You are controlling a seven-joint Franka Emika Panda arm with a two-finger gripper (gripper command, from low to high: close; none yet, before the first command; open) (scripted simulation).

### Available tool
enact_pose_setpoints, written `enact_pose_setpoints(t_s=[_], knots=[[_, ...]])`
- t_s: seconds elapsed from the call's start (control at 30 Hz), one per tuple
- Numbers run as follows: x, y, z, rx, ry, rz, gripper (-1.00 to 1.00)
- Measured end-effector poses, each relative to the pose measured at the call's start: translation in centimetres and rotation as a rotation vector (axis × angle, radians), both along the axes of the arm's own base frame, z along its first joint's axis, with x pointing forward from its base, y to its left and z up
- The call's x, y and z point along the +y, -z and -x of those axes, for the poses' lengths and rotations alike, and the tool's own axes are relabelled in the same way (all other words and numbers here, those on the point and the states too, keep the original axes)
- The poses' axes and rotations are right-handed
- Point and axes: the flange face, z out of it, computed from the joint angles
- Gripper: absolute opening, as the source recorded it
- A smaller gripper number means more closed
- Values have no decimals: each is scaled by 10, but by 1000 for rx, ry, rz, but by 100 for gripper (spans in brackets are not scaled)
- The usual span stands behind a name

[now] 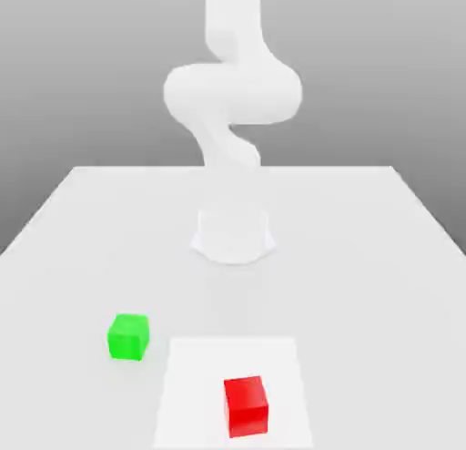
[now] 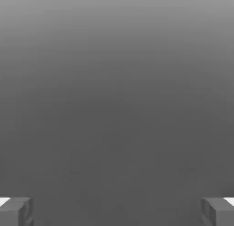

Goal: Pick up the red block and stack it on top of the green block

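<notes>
Claw (image 2: pixel 117 211) spread wide, gripping nothing, fingertips (image 2: pixel 16 210) framing blank grey; red block (image 1: pixel 246 405) and green block (image 1: pixel 128 336) sit apart on the table (image 1: pixel 382 257), far below it, pickup not begun.

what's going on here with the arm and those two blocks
Nothing is being handled yet. The red block sits on the table, on a lighter square patch, apart from the green block, which lies toward the exterior view's left. In the hand view the tool is open, with nothing between its fingertips. The stacking has not started.
</notes>
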Motion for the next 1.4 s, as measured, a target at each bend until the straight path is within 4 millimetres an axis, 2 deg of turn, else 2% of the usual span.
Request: enact_pose_setpoints(t_s=[0.1, 0.2, 0.4, 0.57, 0.77, 0.93, 0.97, 1.2, 1.37, 1.4], knots=[[1, 54, -37, 94, -23, 2, 0], [4, 110, -66, 184, -44, 5, 0], [10, 227, -100, 364, -84, 18, 0], [15, 327, -104, 512, -114, 36, 0], [16, 442, -84, 691, -148, 67, 0], [16, 509, -79, 721, -153, 73, 0], [16, 520, -78, 721, -153, 73, -100], [16, 522, -78, 721, -153, 73, -100], [14, 469, -77, 722, -152, 73, -100], [1, 460, -72, 722, -138, 75, -100]])
